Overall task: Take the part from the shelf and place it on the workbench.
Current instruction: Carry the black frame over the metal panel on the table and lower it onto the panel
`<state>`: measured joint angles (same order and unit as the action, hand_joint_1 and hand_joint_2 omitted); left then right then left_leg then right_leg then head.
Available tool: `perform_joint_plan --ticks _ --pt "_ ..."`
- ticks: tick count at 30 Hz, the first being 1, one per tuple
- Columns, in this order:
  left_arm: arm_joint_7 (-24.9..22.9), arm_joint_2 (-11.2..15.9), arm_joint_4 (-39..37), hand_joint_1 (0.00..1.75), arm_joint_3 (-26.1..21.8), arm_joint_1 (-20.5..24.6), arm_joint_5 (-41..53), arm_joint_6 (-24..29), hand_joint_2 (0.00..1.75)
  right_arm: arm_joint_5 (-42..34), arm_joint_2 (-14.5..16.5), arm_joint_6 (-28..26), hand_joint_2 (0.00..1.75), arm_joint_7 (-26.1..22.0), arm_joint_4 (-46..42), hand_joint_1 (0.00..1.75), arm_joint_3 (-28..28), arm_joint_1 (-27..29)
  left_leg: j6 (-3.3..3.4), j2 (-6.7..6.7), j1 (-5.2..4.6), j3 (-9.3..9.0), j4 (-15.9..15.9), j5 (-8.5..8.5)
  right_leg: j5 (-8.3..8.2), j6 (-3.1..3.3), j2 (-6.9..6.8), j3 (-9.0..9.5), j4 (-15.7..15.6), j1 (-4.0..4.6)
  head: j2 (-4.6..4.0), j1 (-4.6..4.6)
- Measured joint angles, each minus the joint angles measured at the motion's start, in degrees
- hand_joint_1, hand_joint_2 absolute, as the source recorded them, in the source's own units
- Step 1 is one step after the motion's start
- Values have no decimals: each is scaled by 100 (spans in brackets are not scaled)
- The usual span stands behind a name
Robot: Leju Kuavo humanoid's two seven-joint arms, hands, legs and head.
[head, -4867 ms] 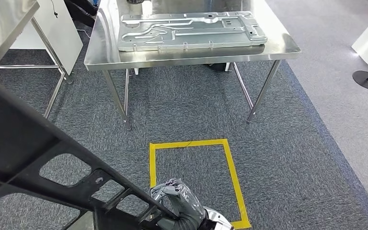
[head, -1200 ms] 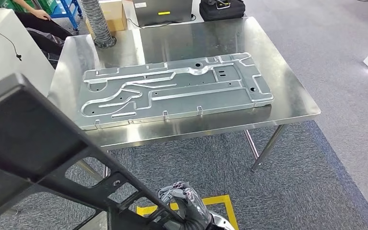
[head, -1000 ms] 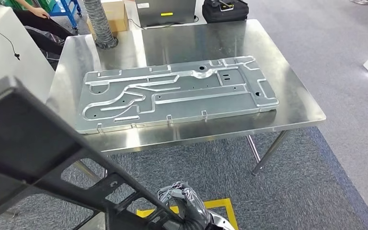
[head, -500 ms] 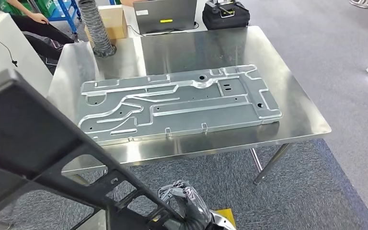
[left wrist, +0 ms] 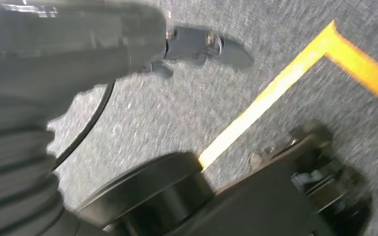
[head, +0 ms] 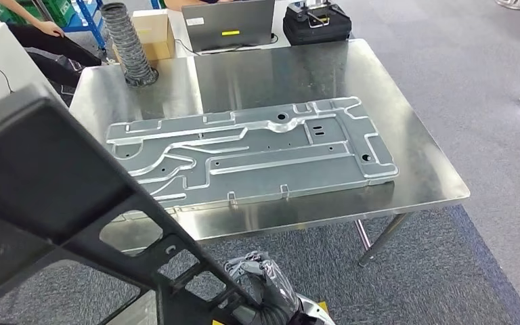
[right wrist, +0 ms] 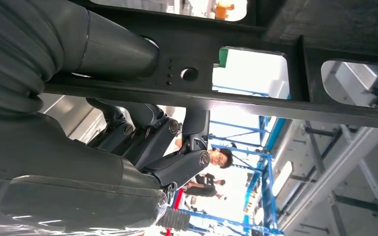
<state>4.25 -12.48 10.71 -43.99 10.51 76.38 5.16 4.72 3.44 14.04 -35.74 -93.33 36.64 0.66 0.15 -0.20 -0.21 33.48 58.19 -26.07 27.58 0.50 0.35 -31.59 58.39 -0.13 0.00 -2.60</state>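
**Black frame part carried in the right robot hand, short of the steel table**

The right robot hand (head: pixel 261 288) sits at the bottom centre of the head view, its grey fingers curled around a bar of the black frame part (head: pixel 61 203). In the right wrist view the same robot hand (right wrist: pixel 142 142) has its dark fingers (right wrist: pixel 177 167) wrapped under a black crossbar of the part (right wrist: pixel 256 105), which runs across the frame with open cut-outs.

The part fills the lower left of the head view, slanting from the left edge down to the hand, a solid panel at its upper end and openwork struts near the grip. It is held in the air, overlapping the near left corner of the table in the picture, and is not resting on it.

The left robot hand (left wrist: pixel 197 44) shows in the left wrist view over grey carpet; the picture is blurred, and I cannot tell whether its fingers hold anything.

The steel table (head: pixel 420 162) takes the upper centre of the head view. A large stamped metal panel (head: pixel 257 152) lies flat across it. At the table's far edge stand a ribbed hose (head: pixel 125 44), a cardboard box (head: pixel 154 34), a laptop (head: pixel 229 20) and a black case (head: pixel 317 22). A strip of yellow floor tape (left wrist: pixel 270 93) crosses the carpet.
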Motion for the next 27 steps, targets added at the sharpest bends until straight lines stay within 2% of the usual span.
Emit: perform_joint_plan --ticks 2,3,4,6,7,8,9,11,12,13,16,18,19,21,22,23,24,25,26,27 --pt "27 -2 0 0 -1 -19 -14 8 175 51 0 -32 175 7 -41 169 -16 13 47 4 35 -59 -78 107 56 -67 -3 15 39 0 0 0" --pt "40 -4 0 0 -1 -17 -17 10 175 79 -1 -49 175 9 -65 169 -24 19 70 6 54 -90 -122 126 145 -98 -4 -41 179 -2 0 0" --pt "49 -8 0 0 -1 -13 -19 8 175 101 -3 -64 175 11 -83 169 -33 28 87 9 70 -114 -154 135 287 -125 -5 -170 442 -10 0 0" --pt "56 -10 0 0 -1 -14 -20 -3 175 167 -13 -139 175 8 -104 169 -60 57 112 10 68 -125 -162 117 610 -170 -5 -592 1199 -33 0 0" --pt "56 -10 0 0 -1 -18 -19 -12 175 216 -21 -201 175 5 -118 169 -83 77 115 9 68 -128 -159 105 676 -190 -6 -767 1480 -47 0 0" --pt "57 -9 0 0 -1 -21 -16 -21 175 273 -31 -274 175 3 -143 169 -115 94 112 7 68 -135 -156 92 632 -206 -8 -851 1573 -62 0 0" --pt "59 -9 0 0 0 -21 -14 -29 175 321 -41 -346 175 5 -181 169 -160 100 105 3 70 -148 -149 77 476 -218 -10 -815 1431 -76 0 0" --pt "72 -15 0 0 2 -21 -8 -47 175 389 -67 -485 175 25 -296 169 -312 80 73 -6 73 -184 -125 35 46 -221 -20 -498 684 -101 0 0" --pt "82 -19 0 0 3 -20 -7 -53 175 406 -84 -550 175 48 -362 169 -427 54 44 -12 65 -194 -103 9 -102 -206 -23 -346 334 -97 0 0" --pt "95 -21 0 0 4 -19 -5 -56 175 410 -109 -608 175 74 -430 169 -565 25 15 -15 56 -196 -87 -12 -177 -184 -23 -250 108 -90 0 0" --pt "139 -22 0 0 4 -20 -9 -57 175 352 -240 -728 175 117 -588 169 -1037 -47 -71 -16 50 -194 -76 -45 -184 -90 -6 -219 5 -64 0 0" --pt "158 -22 0 0 4 -25 -15 -57 175 284 -341 -748 175 111 -651 169 -1318 -87 -127 -13 70 -139 80 -159 -195 -22 -9 -188 -35 -74 0 0" --pt "162 -22 0 0 4 -26 -18 -57 175 258 -376 -746 175 108 -669 169 -1421 -104 -150 -11 79 -32 322 -299 -198 8 -13 -171 -53 -83 0 0" --pt "172 -20 0 0 3 -34 -32 -55 175 226 -427 -762 175 101 -684 169 -1562 -121 -183 -9 89 332 1073 -650 -183 42 -20 -157 -57 -76 0 0" --pt "181 -19 0 0 3 -36 -43 -53 175 205 -458 -784 175 98 -684 169 -1626 -124 -192 -9 92 510 1408 -754 -175 48 -21 -151 -56 -70 0 0" --pt "191 -17 0 0 2 -39 -55 -49 175 168 -501 -810 175 95 -684 169 -1698 -129 -192 -8 92 611 1570 -749 -165 49 -21 -142 -54 -66 0 0" --pt "202 -15 0 0 2 -41 -69 -45 175 106 -554 -833 175 99 -684 169 -1788 -140 -183 -8 92 604 1509 -628 -154 45 -19 -125 -53 -64 0 0" --pt "210 -10 0 0 2 -47 -77 -40 175 31 -614 -846 175 105 -684 169 -1887 -157 -164 -8 91 494 1237 -420 -139 35 -15 -100 -52 -63 0 0" --pt "220 -5 0 0 2 -60 -95 -33 175 -51 -682 -850 175 111 -684 169 -1998 -181 -136 -7 89 320 835 -187 -122 21 -10 -74 -52 -63 0 0" --pt "235 0 0 0 2 -76 -116 -27 175 -126 -756 -848 175 116 -679 169 -2119 -214 -106 -7 77 151 456 -29 -105 -2 -4 -55 -47 -52 0 0"
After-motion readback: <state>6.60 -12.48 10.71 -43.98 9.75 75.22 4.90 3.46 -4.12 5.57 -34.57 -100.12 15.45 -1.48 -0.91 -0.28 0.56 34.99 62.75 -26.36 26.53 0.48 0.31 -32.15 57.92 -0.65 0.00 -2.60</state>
